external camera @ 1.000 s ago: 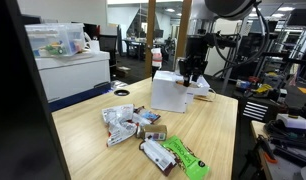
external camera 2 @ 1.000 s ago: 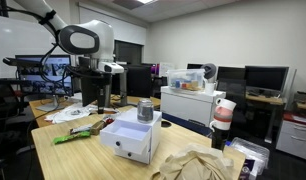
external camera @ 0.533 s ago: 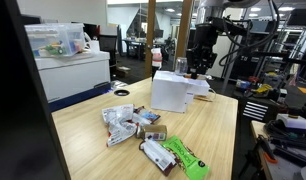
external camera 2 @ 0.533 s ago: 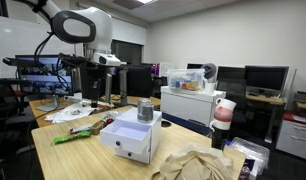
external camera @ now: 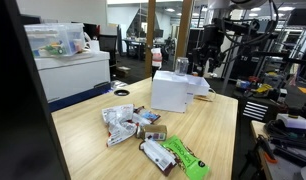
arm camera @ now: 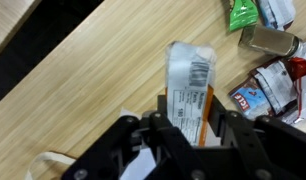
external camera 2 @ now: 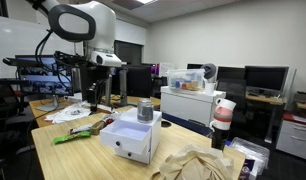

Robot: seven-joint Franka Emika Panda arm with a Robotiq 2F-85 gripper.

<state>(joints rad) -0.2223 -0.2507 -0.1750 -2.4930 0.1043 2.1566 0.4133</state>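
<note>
My gripper [arm camera: 188, 130] is shut on a white and orange snack packet [arm camera: 189, 75] with a barcode; the packet sticks out between the fingers. In both exterior views the gripper [external camera: 206, 68] [external camera 2: 96, 95] hangs in the air above the wooden table [external camera: 213, 125], beyond the open white box [external camera: 171, 92] [external camera 2: 128, 140]. The wrist view looks down on the tabletop, with a green packet [arm camera: 243, 12], a metallic packet [arm camera: 268, 40] and red wrapped bars [arm camera: 278, 85] lying at the right.
A pile of snack packets [external camera: 133, 125] and a green packet [external camera: 183, 155] lie on the table's near part. A crumpled cloth [external camera 2: 198, 165] lies at the table edge. A cabinet with a plastic bin [external camera: 63, 60] and desks with monitors [external camera 2: 263, 80] stand around.
The arm has risen and moved away from just over the white box, carrying the packet higher above the table.
</note>
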